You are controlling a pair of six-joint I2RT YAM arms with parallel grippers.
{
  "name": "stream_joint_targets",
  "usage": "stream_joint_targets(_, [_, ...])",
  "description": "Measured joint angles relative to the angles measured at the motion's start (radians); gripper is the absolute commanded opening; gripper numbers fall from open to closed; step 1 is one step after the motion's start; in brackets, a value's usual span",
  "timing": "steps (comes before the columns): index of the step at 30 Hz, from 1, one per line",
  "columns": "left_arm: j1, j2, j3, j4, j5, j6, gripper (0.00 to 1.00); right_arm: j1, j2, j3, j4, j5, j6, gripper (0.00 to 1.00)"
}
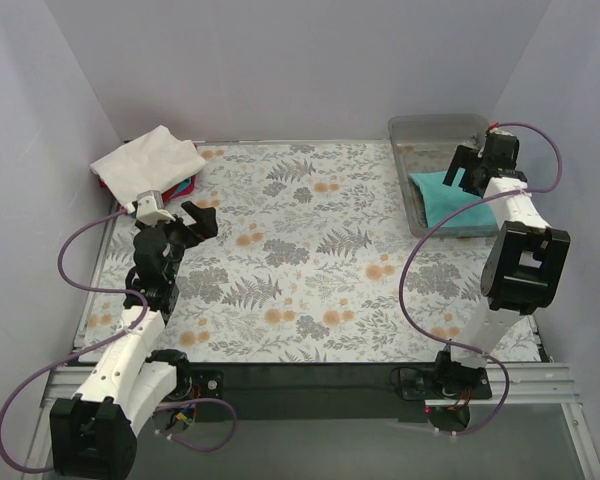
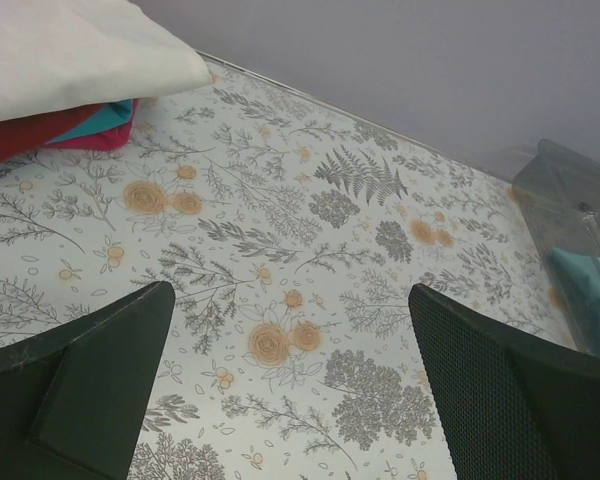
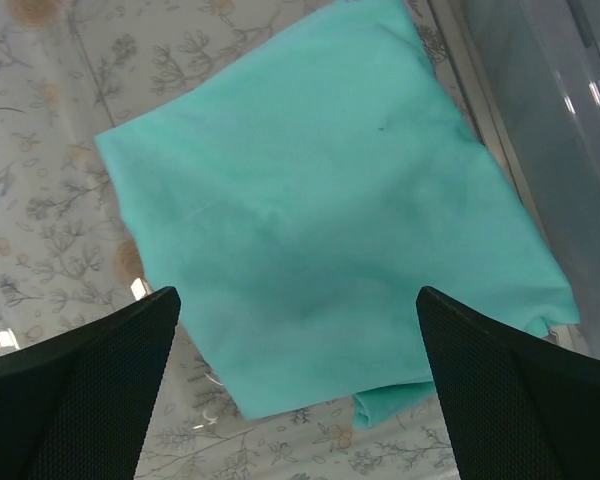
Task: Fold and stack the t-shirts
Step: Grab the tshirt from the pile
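Pale grey walls close in a table (image 1: 310, 250) covered with a leaf-and-flower print. From above, a stack of folded shirts lies at the far left corner. The white shirt (image 1: 150, 160) is on top, its longer side running left to right and its edges skewed to the table's edge. A red shirt (image 1: 104, 185) shows at the near left edge of the stack. At the far right stands a clear grey tray (image 1: 435, 128), and in its near half a teal shirt (image 1: 442, 195) lies folded. The left gripper (image 1: 180, 215) hangs just near of the stack, and the right gripper (image 1: 460, 172) hangs over the tray.

The left wrist view adds what the top view blurs. Under the white shirt (image 2: 70, 50) lie a red shirt (image 2: 20, 135) and a turquoise layer (image 2: 105, 120). The left gripper (image 2: 290, 300) is spread wide and empty over bare print. The tray (image 2: 560, 180) sits well apart at far right.

The right wrist view shows the teal shirt (image 3: 320, 200) as nearly square, with no clear long axis. Its edges are skewed to the tray wall (image 3: 540, 90). The right gripper (image 3: 295, 300) is spread wide above it, grasping nothing.
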Motion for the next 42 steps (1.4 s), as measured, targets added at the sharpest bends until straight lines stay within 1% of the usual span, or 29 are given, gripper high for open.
stream_joint_targets(2, [0.000,0.011,0.000,-0.001,0.000,0.000,0.98,-0.004,0.020,0.019,-0.030,0.017,0.001,0.92])
stream_joint_targets(5, [0.000,0.024,0.000,-0.005,0.001,0.000,0.98,-0.003,0.040,0.081,-0.072,0.034,-0.002,0.83])
stream_joint_targets(6, [0.000,0.026,0.000,-0.007,0.002,0.000,0.98,-0.003,0.044,0.102,-0.079,0.040,-0.002,0.82])
stream_joint_targets(10, [0.000,0.027,0.000,-0.006,0.009,-0.001,0.98,0.006,0.033,0.121,-0.084,0.069,-0.008,0.81])
stream_joint_targets(13, [0.000,0.029,0.000,-0.002,0.018,-0.002,0.98,0.024,0.008,0.081,-0.082,0.091,-0.010,0.79])
stream_joint_targets(15, [0.000,0.035,0.000,0.005,0.032,-0.003,0.98,0.046,-0.024,0.031,-0.076,0.127,-0.014,0.80])
stream_joint_targets(18, [0.000,0.052,0.000,0.015,0.053,-0.005,0.98,0.105,-0.075,-0.051,-0.071,0.198,-0.026,0.81])
stream_joint_targets(21, [0.000,0.065,0.000,0.021,0.067,-0.006,0.98,0.151,-0.087,-0.089,-0.047,0.226,-0.027,0.81])
stream_joint_targets(25, [0.000,0.066,0.000,0.026,0.076,-0.008,0.98,0.152,-0.046,-0.090,-0.016,0.233,-0.026,0.81])
stream_joint_targets(28, [0.000,0.066,0.000,0.030,0.076,-0.008,0.98,0.145,0.018,-0.077,-0.003,0.233,-0.023,0.81])
stream_joint_targets(32, [0.000,0.069,0.000,0.031,0.076,-0.008,0.98,0.126,0.100,-0.064,0.001,0.214,-0.013,0.81])
stream_joint_targets(36, [0.000,0.074,0.000,0.031,0.075,-0.007,0.98,0.098,0.136,-0.054,0.005,0.188,-0.004,0.80])
stream_joint_targets(39, [0.000,0.080,0.000,0.031,0.074,-0.005,0.98,0.071,0.138,-0.053,0.012,0.160,-0.003,0.76])
stream_joint_targets(40, [0.000,0.083,0.000,0.031,0.074,-0.004,0.98,0.064,0.139,-0.052,0.015,0.151,-0.003,0.73])
stream_joint_targets(41, [0.000,0.087,0.000,0.031,0.074,-0.004,0.98,0.055,0.142,-0.048,0.019,0.140,-0.003,0.67])
stream_joint_targets(42, [0.000,0.089,0.000,0.031,0.074,-0.004,0.98,0.044,0.148,-0.045,0.026,0.126,-0.003,0.65])
